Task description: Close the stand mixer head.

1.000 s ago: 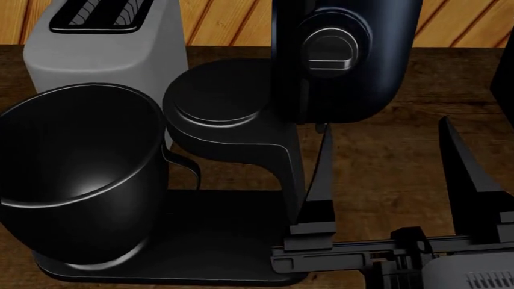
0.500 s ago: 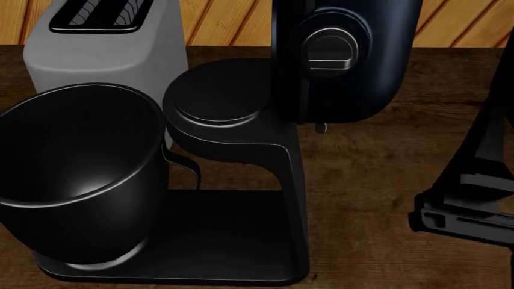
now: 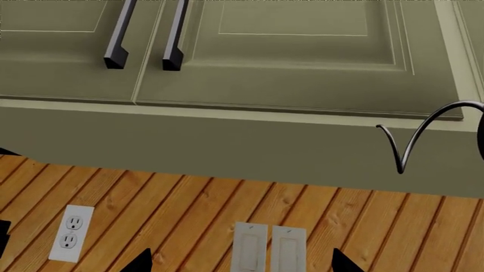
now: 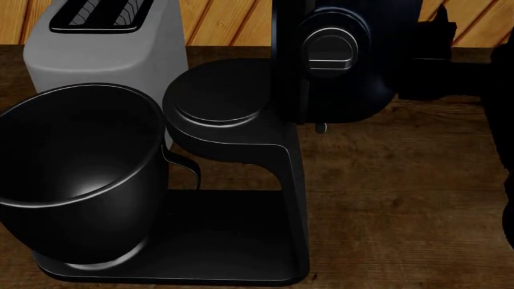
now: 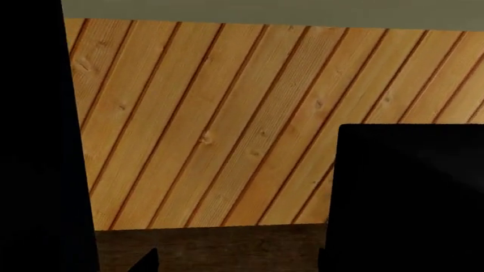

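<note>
Right pincer (image 4: 437,57) beside the raised stand mixer head (image 4: 345,60).

From my head camera, the stand mixer head (image 4: 345,60) runs off the top edge. My right gripper (image 4: 437,60) is a dark mass beside it; I can't read its jaws. My left gripper shows only 2 fingertips (image 3: 140,262).

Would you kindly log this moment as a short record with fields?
mixer head: stand mixer head tilted up, hub cap facing the camera
bowl: black mixing bowl on the mixer base, left of the column
toaster: light grey toaster behind the bowl
right arm: dark shape beside the head's right side; contact unclear
left gripper: faces cabinets
</note>
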Tool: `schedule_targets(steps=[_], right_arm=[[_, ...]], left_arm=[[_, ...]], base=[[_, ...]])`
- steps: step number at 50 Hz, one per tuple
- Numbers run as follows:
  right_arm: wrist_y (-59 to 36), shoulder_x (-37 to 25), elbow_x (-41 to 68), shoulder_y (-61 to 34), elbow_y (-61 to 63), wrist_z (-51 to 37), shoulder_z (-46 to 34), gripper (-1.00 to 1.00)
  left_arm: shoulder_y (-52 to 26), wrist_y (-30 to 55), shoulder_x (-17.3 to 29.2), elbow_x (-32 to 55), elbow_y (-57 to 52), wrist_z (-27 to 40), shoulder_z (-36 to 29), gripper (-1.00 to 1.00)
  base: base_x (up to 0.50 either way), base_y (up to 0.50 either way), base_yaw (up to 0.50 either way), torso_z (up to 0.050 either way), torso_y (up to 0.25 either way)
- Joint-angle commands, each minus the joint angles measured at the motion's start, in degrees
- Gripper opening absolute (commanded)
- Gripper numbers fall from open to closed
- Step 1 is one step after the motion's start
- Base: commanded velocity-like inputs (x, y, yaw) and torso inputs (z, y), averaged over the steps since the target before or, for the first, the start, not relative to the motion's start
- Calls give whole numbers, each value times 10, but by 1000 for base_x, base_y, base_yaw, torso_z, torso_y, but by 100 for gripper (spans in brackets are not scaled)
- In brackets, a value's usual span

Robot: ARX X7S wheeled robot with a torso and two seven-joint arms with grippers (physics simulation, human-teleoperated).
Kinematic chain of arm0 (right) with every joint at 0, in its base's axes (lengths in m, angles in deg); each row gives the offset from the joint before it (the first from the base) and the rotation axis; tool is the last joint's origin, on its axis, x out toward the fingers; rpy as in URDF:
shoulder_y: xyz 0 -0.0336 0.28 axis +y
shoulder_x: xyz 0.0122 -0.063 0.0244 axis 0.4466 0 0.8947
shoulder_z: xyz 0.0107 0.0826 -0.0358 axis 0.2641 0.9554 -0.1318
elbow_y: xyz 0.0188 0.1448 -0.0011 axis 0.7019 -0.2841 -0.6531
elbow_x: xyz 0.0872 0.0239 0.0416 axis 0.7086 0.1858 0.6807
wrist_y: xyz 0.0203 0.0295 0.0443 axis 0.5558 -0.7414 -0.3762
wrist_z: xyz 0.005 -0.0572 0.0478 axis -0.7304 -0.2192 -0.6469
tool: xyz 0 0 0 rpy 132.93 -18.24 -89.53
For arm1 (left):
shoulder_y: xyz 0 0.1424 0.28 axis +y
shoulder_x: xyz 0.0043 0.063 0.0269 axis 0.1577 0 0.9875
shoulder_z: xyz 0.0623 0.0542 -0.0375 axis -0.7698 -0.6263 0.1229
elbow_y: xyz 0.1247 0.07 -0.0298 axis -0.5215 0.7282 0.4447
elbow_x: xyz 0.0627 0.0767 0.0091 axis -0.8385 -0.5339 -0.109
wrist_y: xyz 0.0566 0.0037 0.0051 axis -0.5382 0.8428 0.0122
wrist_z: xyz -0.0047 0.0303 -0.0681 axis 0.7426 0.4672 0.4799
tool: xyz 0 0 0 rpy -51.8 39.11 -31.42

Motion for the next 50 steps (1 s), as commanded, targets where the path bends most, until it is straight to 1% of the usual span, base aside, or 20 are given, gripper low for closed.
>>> schedule_targets(steps=[1, 6, 8, 14, 16, 17, 19, 22, 26, 34, 38, 39, 40, 41, 45, 50], right_arm=[[-65, 35, -27, -162, -153, 63, -155, 100], [-55, 45, -43, -189, -174, 117, -224, 100], [-53, 51, -44, -198, -180, 125, -235, 100], [-63, 76, -31, -248, -196, 203, -298, 100], [-79, 95, -27, -262, -203, 220, -328, 100], [-83, 106, -21, -264, -209, 224, -331, 100], [-72, 128, -30, -270, -231, 242, -356, 100], [-66, 156, -46, -282, -262, 285, -419, 100], [-61, 188, -49, -283, -295, 320, -461, 100], [-16, 235, -102, -269, -365, 394, -588, 100], [-19, 245, -116, -260, -375, 415, -641, 100], [-25, 244, -124, -257, -370, 422, -670, 100], [-26, 244, -127, -254, -372, 423, -678, 100], [-24, 243, -141, -250, -375, 428, -709, 100], [-33, 235, -137, -244, -358, 433, -724, 100], [-32, 233, -133, -244, -356, 430, -716, 100]], left_arm=[[-5, 34, -8, -18, 6, 5, 15, 100], [-5, 33, -6, -12, 8, 5, 18, 100], [-5, 33, -5, -11, 7, 6, 18, 100], [-6, 36, -3, -1, 4, 7, 21, 100], [-6, 36, -2, 0, 3, 7, 22, 100], [-6, 37, -2, 3, 2, 8, 23, 100], [-4, 36, -1, 5, -2, 8, 24, 100], [-4, 38, 1, 12, -5, 9, 29, 100], [-3, 35, 0, 15, -8, 9, 26, 100], [-3, 42, 9, 40, -27, 13, 45, 100], [-3, 40, 9, 42, -26, 13, 46, 100], [-3, 39, 9, 43, -26, 14, 47, 100], [-4, 39, 10, 43, -26, 15, 48, 100], [-4, 39, 10, 43, -27, 16, 49, 100], [-2, 35, 9, 38, -25, 16, 44, 100], [0, 34, 10, 37, -26, 18, 44, 100]], base=[[0, 0, 0, 0, 0], [8, 0, 11, 0, -11], [15, 0, 19, 0, -15], [15, 3, 20, 0, -16], [15, 4, 20, 0, -17], [15, 4, 20, 0, -18], [15, 4, 20, 0, -18], [16, 5, 20, 0, -18], [14, 5, 18, 0, -18], [6, 5, 11, 0, -15], [12, 5, 11, 0, -17], [0, 6, 14, 0, -18], [21, 7, 14, 0, -18], [0, 7, 15, 0, -18], [13, 8, 15, 0, -18], [10, 8, 13, 0, -16]])
